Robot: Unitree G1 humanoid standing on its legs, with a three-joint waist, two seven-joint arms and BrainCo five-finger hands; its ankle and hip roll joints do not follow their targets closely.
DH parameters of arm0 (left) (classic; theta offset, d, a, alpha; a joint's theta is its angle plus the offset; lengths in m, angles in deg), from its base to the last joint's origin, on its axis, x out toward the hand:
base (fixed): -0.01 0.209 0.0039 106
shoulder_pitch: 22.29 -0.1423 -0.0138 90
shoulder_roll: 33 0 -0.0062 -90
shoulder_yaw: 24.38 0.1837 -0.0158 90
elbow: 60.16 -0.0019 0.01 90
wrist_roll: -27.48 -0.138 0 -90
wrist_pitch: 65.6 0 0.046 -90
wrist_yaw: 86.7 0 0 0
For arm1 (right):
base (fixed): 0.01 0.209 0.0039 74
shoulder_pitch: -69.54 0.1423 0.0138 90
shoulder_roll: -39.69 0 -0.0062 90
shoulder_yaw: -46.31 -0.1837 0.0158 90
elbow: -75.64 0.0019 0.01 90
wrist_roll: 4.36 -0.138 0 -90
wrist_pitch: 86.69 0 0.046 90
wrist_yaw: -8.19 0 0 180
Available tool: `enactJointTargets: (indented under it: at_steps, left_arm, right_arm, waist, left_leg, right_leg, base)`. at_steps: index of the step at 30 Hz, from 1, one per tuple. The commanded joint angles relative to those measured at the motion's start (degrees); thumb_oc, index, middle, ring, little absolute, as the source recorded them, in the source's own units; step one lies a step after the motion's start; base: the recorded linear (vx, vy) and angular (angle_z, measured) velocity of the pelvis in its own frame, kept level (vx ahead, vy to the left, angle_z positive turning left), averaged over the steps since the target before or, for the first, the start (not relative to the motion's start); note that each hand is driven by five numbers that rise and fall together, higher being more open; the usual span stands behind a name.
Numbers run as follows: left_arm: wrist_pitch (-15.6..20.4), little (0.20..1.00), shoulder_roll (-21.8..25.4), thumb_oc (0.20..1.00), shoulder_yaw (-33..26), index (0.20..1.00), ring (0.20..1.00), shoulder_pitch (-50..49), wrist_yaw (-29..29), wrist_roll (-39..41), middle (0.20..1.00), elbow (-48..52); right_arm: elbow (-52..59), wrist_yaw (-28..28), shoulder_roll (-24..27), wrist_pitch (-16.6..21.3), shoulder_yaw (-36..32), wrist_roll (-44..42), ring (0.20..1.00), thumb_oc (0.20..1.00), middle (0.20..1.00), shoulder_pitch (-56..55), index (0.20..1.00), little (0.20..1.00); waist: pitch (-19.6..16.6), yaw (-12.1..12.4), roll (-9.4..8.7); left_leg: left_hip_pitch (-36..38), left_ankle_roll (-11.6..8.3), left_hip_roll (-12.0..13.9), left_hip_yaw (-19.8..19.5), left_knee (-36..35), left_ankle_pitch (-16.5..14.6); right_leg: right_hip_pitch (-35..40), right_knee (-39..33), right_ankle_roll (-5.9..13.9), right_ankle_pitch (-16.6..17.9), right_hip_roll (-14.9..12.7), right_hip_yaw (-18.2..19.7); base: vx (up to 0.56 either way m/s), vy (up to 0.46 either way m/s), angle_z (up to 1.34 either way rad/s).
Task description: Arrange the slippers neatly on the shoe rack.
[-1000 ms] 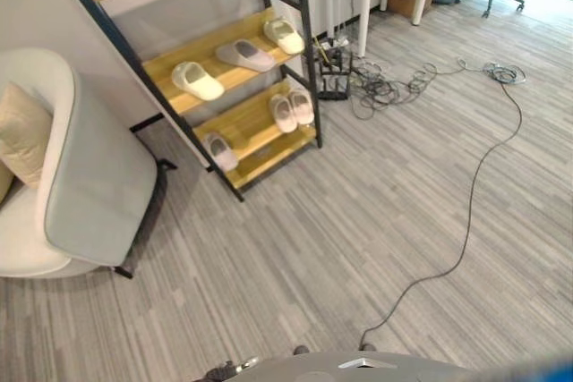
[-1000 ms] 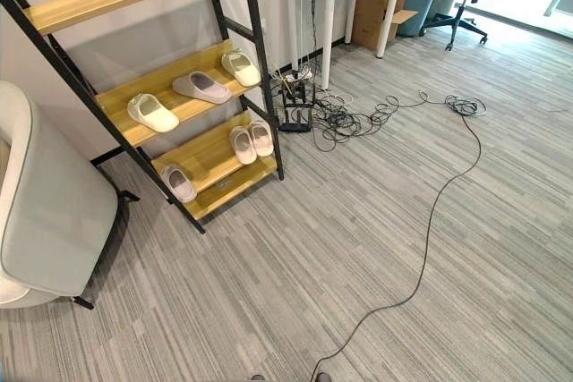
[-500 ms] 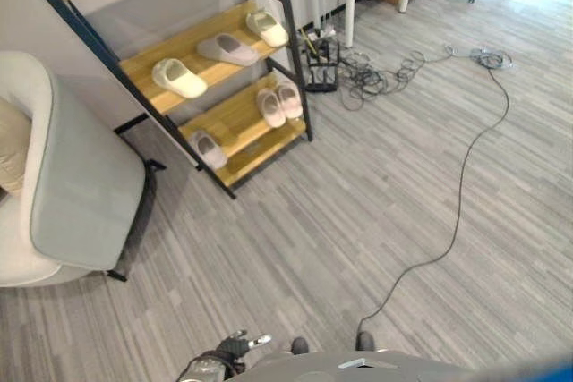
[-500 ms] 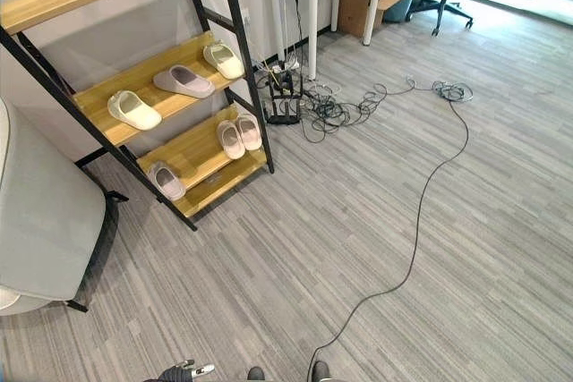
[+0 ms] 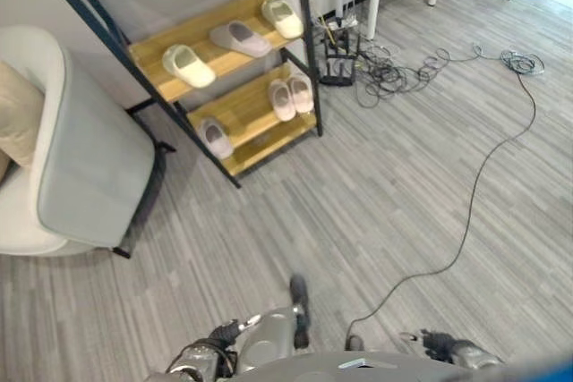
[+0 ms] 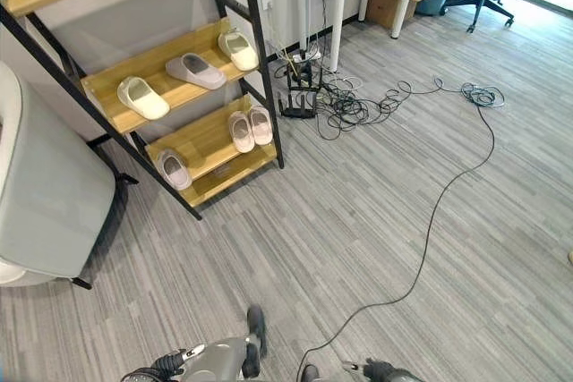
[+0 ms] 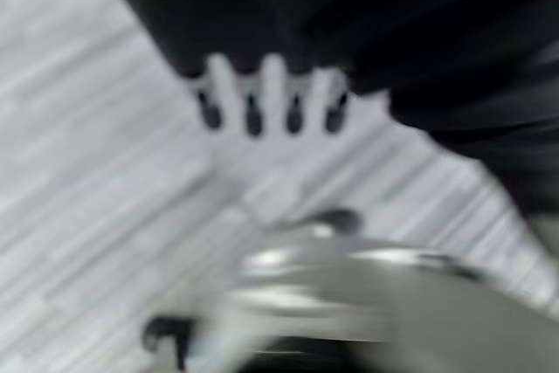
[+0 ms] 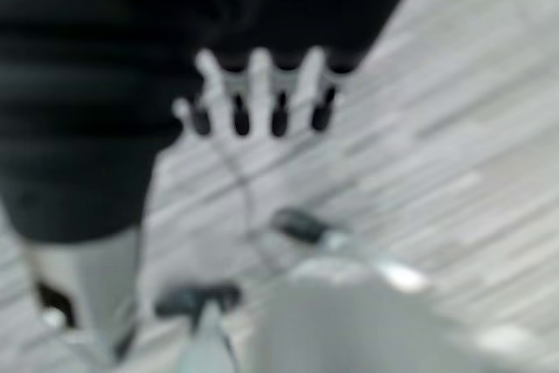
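Camera shifted, robot is stepping; both hands now low in view, left hand (image 5: pixel 201 360) and right hand (image 5: pixel 448 346) fingers straight, empty. Slippers (image 5: pixel 291 96) unmoved on shoe rack (image 5: pixel 237 118), far left, well apart. No progress.

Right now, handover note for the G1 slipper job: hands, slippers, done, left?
Left robot hand low at the robot's side, fingers straight, holding nothing. Right robot hand likewise, empty.
Shoe rack stands ahead to the left, beside the armchair.
Middle shelf: cream slipper, grey slipper, cream slipper, spaced apart.
Bottom shelf: pink pair side by side, lone grey slipper apart at the other end.
Done: all six on the rack.
Left: possibly pair up the singles.
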Motion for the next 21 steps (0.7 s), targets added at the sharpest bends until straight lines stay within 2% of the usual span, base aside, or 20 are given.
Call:
enactJointTargets:
  at_steps: [1,2,3,4,5,6,7,8,9,10,12,13,14,17,19,21]
  left_arm:
    - [-1.6,1.000,0.8,1.000,-1.7,1.000,1.000,-2.8,0.4,-2.6,1.000,-4.5]
    - [-1.7,1.000,1.3,1.000,-2.2,1.000,1.000,-2.7,0.1,-2.4,1.000,-4.5]
    - [-1.7,1.000,1.3,1.000,-2.2,1.000,1.000,-2.7,0.1,-2.4,1.000,-4.5]
    - [-1.5,1.000,1.9,1.000,-2.7,1.000,1.000,-2.5,0.1,-1.6,1.000,-3.6]
    - [-1.4,1.000,2.1,1.000,-2.6,1.000,1.000,-2.0,0.3,-1.5,1.000,-3.0]
    - [-1.4,1.000,2.1,1.000,-2.6,1.000,1.000,-2.0,0.3,-1.5,1.000,-3.0]
    - [-1.4,1.000,2.6,1.000,-1.7,1.000,1.000,-0.7,0.6,-1.3,1.000,-1.8]
    - [-1.4,1.000,2.6,1.000,-1.7,1.000,1.000,-0.7,0.6,-1.3,1.000,-1.8]
    - [-1.3,1.000,2.9,1.000,-0.7,1.000,1.000,0.4,1.0,-1.2,1.000,-1.0]
    - [-1.2,1.000,2.9,1.000,-0.1,1.000,1.000,1.1,1.0,-1.1,1.000,-0.7]
    - [-0.7,1.000,2.7,1.000,0.9,1.000,1.000,1.9,1.5,-1.1,1.000,0.1]
    - [-0.3,1.000,2.4,1.000,2.2,1.000,1.000,2.9,2.2,-1.8,1.000,0.4]
    - [-0.3,1.000,2.4,1.000,2.2,1.000,1.000,2.9,2.2,-1.8,1.000,0.4]
    - [0.6,1.000,2.2,1.000,4.2,1.000,1.000,4.7,3.8,-3.6,1.000,0.8]
    - [0.5,1.000,2.2,1.000,5.0,1.000,1.000,6.0,4.2,-3.9,1.000,0.4]
    - [0.5,1.000,2.4,1.000,4.9,1.000,1.000,6.2,4.0,-4.0,1.000,0.3]
  right_arm:
    - [2.7,-1.2,1.0,0.3,1.2,3.7,1.000,1.000,1.000,-5.8,1.000,1.000]
    - [2.9,-1.7,0.5,0.1,1.1,3.6,1.000,1.000,1.000,-6.0,1.000,1.000]
    - [2.9,-1.7,0.6,0.1,1.1,3.6,1.000,1.000,1.000,-6.0,1.000,1.000]
    - [3.3,-2.2,0.2,-0.1,1.3,4.3,1.000,1.000,1.000,-6.1,1.000,1.000]
    - [3.3,-2.3,0.1,-0.3,1.6,5.0,1.000,1.000,1.000,-6.2,1.000,1.000]
    - [3.3,-2.3,0.1,-0.3,1.6,5.0,1.000,1.000,1.000,-6.2,1.000,1.000]
    - [4.0,-2.5,0.0,-0.6,2.1,5.9,1.000,1.000,1.000,-5.7,1.000,1.000]
    - [4.0,-2.5,0.0,-0.6,2.1,5.9,1.000,1.000,1.000,-5.7,1.000,1.000]
    - [4.4,-2.3,-0.2,-0.5,2.4,6.5,1.000,1.000,1.000,-5.6,1.000,1.000]
    - [4.5,-2.2,-0.4,-0.4,2.7,6.9,1.000,1.000,1.000,-5.8,1.000,1.000]
    - [4.5,-1.7,-0.2,-0.1,2.9,6.9,1.000,1.000,1.000,-5.8,1.000,1.000]
    - [4.5,-1.4,0.1,-0.1,2.8,7.0,1.000,1.000,1.000,-5.6,1.000,1.000]
    - [4.5,-1.4,0.1,-0.1,2.8,7.0,1.000,1.000,1.000,-5.6,1.000,1.000]
    - [4.2,-0.8,0.7,-0.1,2.5,6.6,1.000,1.000,1.000,-5.3,1.000,1.000]
    - [3.6,-0.7,0.7,-0.2,3.0,7.4,1.000,1.000,1.000,-5.2,1.000,1.000]
    - [3.4,-0.6,0.9,-0.4,3.0,7.8,1.000,1.000,1.000,-5.2,1.000,1.000]
  waist:
    - [-5.7,2.6,-0.66]
    - [-6.1,2.6,-1.43]
    - [-6.2,2.6,-1.36]
    - [-6.3,2.4,-1.76]
    - [-5.8,1.9,-1.73]
    - [-5.9,2.0,-1.63]
    - [-5.0,1.2,-0.70]
    - [-5.0,1.2,-0.72]
    - [-4.4,0.1,0.65]
    - [-3.9,-0.4,1.14]
    - [-3.7,-1.3,1.76]
    - [-3.3,-2.0,1.99]
    - [-3.4,-2.0,2.06]
    - [-2.7,-3.9,1.20]
    - [-2.6,-4.5,0.48]
    - [-2.8,-4.6,0.25]
  left_leg:
    - [3.7,0.05,-0.7,-2.1,4.1,-1.6]
    - [5.1,0.82,-1.4,-1.8,3.4,-2.2]
    - [4.9,0.79,-1.3,-1.7,3.3,-2.1]
    - [7.1,2.49,-2.2,-2.2,2.3,-3.8]
    - [8.7,3.18,-2.7,-2.9,1.9,-4.6]
    - [8.5,3.15,-2.5,-2.9,2.0,-4.6]
    - [10.9,4.48,-2.4,-4.2,2.3,-6.2]
    - [10.9,4.49,-2.4,-4.2,2.3,-6.2]
    - [14.1,5.22,-2.1,-6.4,1.2,-7.3]
    - [16.0,5.14,-2.1,-7.9,0.3,-7.7]
    - [18.2,4.52,-2.4,-10.7,-0.6,-8.4]
    - [19.4,3.95,-2.5,-13.7,-0.6,-9.2]
    - [19.3,3.93,-2.4,-13.8,-0.6,-9.1]
    - [21.3,2.67,-3.0,-18.7,-0.7,-10.8]
    - [21.5,1.84,-3.1,-21.9,-0.2,-11.4]
    - [21.3,1.60,-3.0,-22.9,0.1,-11.6]
  right_leg:
    - [0.4,9.0,4.86,3.0,-1.2,-0.6]
    - [0.1,11.8,5.86,3.8,-1.7,-0.9]
    - [0.0,11.7,5.82,3.9,-1.6,-0.8]
    - [-4.0,21.7,8.98,9.4,-3.2,-1.1]
    - [-6.0,26.6,10.71,12.2,-4.4,-1.6]
    - [-6.1,26.5,10.66,12.4,-4.3,-1.5]
    - [-9.2,36.3,11.71,16.6,-6.2,-2.9]
    - [-9.2,36.3,11.71,16.6,-6.2,-3.0]
    - [-13.3,42.1,10.43,16.2,-8.3,-4.4]
    - [-15.0,41.9,9.24,13.9,-9.6,-5.0]
    - [-16.4,35.8,7.68,10.5,-10.4,-4.6]
    - [-17.8,29.0,7.27,10.6,-10.6,-2.0]
    - [-17.9,28.8,7.25,10.8,-10.6,-2.1]
    - [-20.1,15.8,8.68,13.9,-9.6,7.5]
    - [-19.8,13.3,9.76,15.3,-8.9,12.0]
    - [-18.7,12.1,10.05,14.8,-9.1,11.9]
  base:
    - [0.34,0.109,-0.38]
    - [0.21,0.085,-0.36]
    - [0.28,0.171,-0.15]
    - [0.22,0.154,-0.01]
    - [0.22,0.153,0.16]
    - [0.22,0.116,0.42]
    - [0.16,0.077,0.51]
    - [0.33,0.132,0.66]
    - [0.27,0.061,0.57]
    - [0.37,0.044,0.53]
    - [0.30,-0.083,0.66]
    - [0.21,-0.115,1.08]
    - [0.23,-0.158,1.13]
    - [0.17,-0.186,1.07]
    - [0.14,-0.192,1.15]
    - [0.08,-0.192,1.47]
